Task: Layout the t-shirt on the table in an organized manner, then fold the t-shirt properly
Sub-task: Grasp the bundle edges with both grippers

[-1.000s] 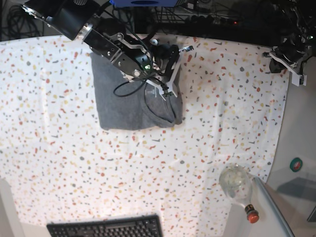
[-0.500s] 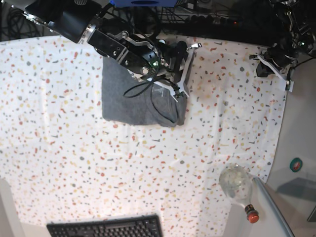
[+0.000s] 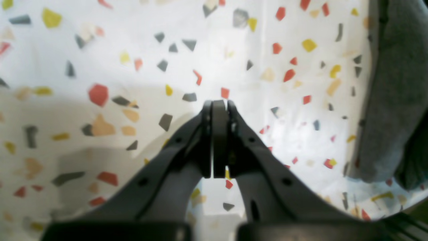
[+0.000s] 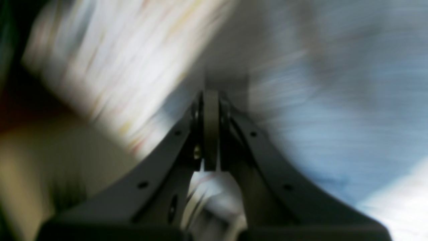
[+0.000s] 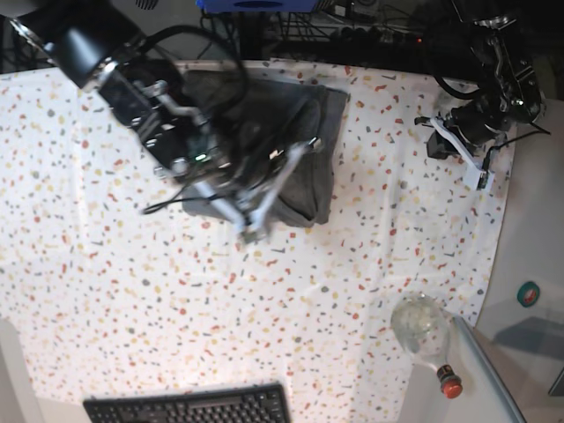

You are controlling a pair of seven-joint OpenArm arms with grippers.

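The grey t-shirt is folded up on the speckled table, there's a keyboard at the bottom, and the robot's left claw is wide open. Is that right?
Nearly. The left gripper is shut, not wide open: the left wrist view shows its jaws pressed together with nothing between them. The folded t-shirt, the table and the keyboard are as you said.

Dark cables (image 5: 352,26) crowd the top edge; a keyboard (image 5: 189,407) sits bottom centre, a bottle (image 5: 427,339) lower right
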